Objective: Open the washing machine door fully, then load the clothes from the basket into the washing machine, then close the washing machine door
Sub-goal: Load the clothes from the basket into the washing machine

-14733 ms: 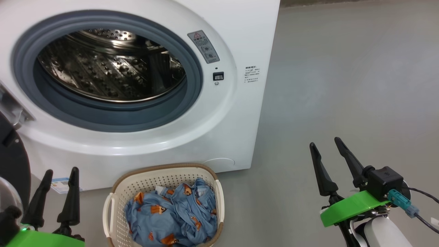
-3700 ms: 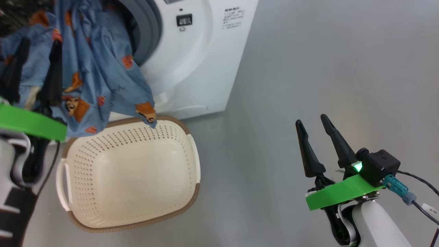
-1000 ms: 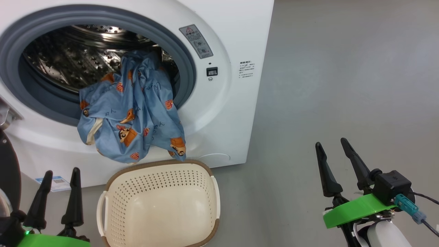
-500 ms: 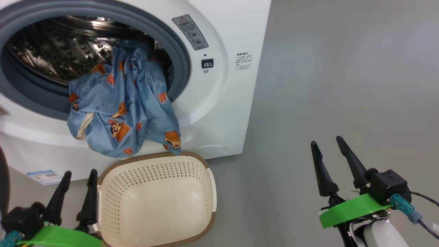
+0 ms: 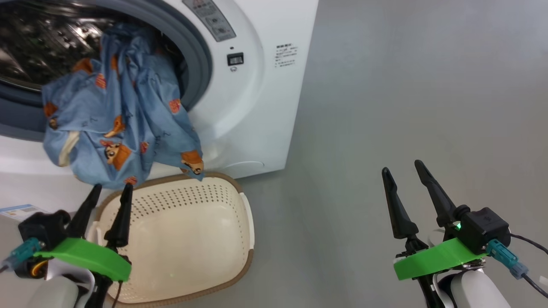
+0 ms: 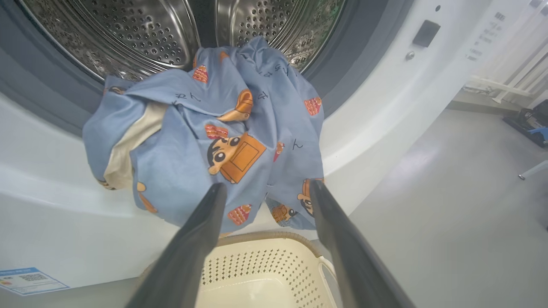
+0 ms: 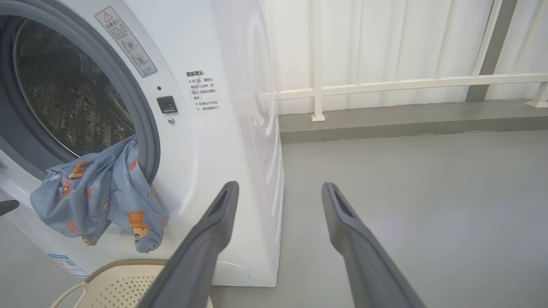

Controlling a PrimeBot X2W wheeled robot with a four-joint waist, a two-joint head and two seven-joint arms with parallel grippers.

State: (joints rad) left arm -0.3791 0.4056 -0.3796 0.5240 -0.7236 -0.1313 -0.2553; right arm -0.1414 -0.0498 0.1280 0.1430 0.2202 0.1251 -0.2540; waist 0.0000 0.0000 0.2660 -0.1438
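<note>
Left wrist view: left hand (image 6: 266, 185) open and empty, clothes (image 6: 222, 141) dangling from the washing machine (image 6: 385, 107), their hanging weight could drag them into the basket (image 6: 265, 273).

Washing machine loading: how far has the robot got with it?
Done: the washing machine stands open and the basket is empty. In hand: the clothes lie partly in the drum, the rest hanging over the front above the basket; the open left gripper points at them, the open right gripper holds nothing. Left: push them fully in, then close the door.
</note>
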